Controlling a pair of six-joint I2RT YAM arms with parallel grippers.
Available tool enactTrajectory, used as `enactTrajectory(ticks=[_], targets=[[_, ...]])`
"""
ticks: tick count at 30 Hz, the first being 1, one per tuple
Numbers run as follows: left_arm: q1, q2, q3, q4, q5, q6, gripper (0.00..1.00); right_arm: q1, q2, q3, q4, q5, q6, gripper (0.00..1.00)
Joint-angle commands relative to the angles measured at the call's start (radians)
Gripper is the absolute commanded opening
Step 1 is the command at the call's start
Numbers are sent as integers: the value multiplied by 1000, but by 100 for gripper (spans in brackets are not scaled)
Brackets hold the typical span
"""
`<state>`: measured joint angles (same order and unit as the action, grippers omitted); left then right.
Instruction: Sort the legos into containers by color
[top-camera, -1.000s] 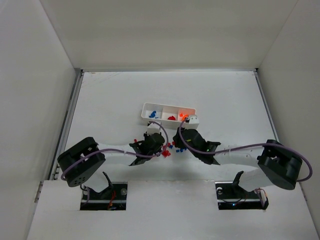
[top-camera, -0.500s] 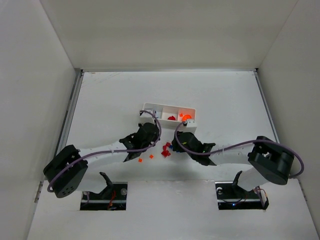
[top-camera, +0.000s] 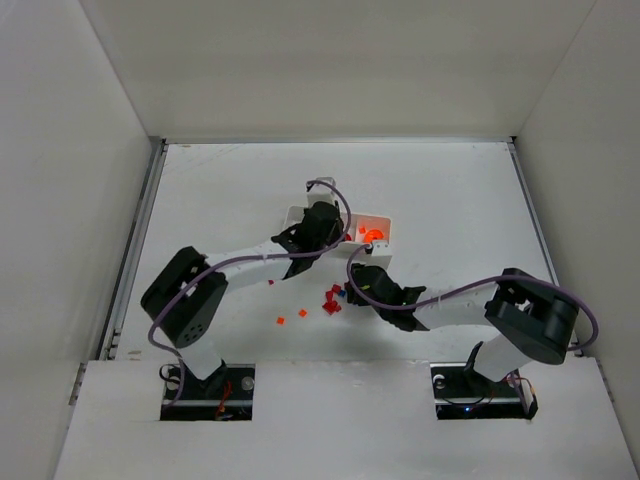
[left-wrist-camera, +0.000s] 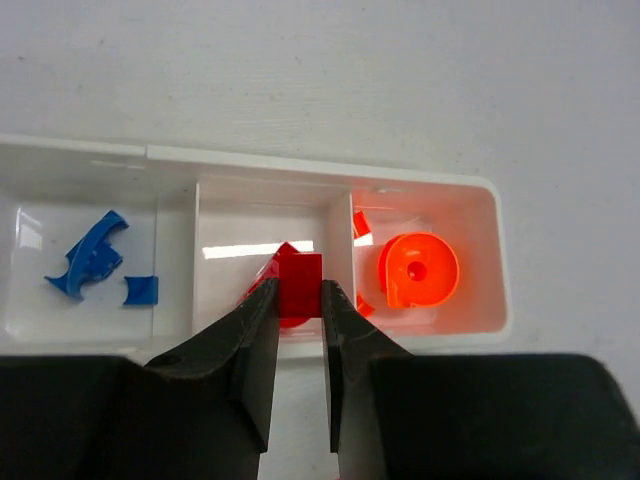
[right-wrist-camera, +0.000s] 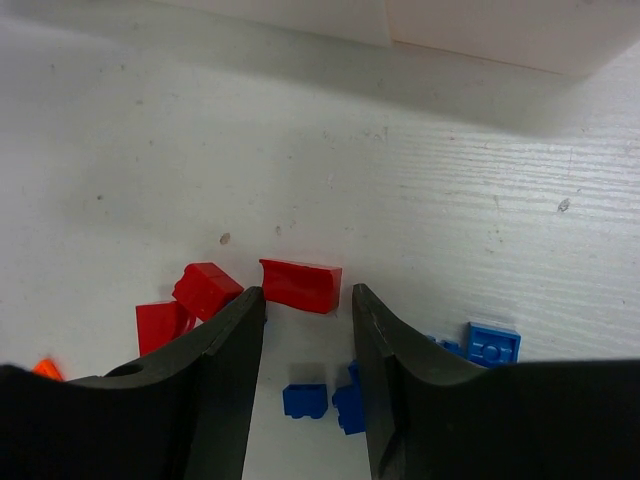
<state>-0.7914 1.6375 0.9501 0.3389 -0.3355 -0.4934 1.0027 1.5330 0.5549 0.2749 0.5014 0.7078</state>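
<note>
Swung up from the pile (top-camera: 332, 298) since a second ago, my left gripper (left-wrist-camera: 300, 305) pinches a red brick (left-wrist-camera: 300, 283) over the tray's (left-wrist-camera: 250, 165) middle compartment, with blue pieces (left-wrist-camera: 90, 262) left of it and orange pieces (left-wrist-camera: 417, 270) right. My right gripper (right-wrist-camera: 308, 300) stands open at the table (right-wrist-camera: 450, 180), straddling a loose red brick (right-wrist-camera: 300, 284) near blue bricks (right-wrist-camera: 305, 400).

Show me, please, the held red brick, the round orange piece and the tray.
red brick (left-wrist-camera: 300, 285), left wrist view, top face.
round orange piece (left-wrist-camera: 400, 278), left wrist view, body.
tray (left-wrist-camera: 250, 164), left wrist view, far rim.
</note>
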Motion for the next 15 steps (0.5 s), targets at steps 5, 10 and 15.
enactTrajectory(ticks=[5,10,15], targets=[[22,163,125,15,-2,10,17,-8,18,7,17,6,16,43],[24,191,148,17,-5,7,32,-6,4,0,18,5,15,32],[18,108,79,29,-13,6,38,-8,-28,-15,18,15,15,28]])
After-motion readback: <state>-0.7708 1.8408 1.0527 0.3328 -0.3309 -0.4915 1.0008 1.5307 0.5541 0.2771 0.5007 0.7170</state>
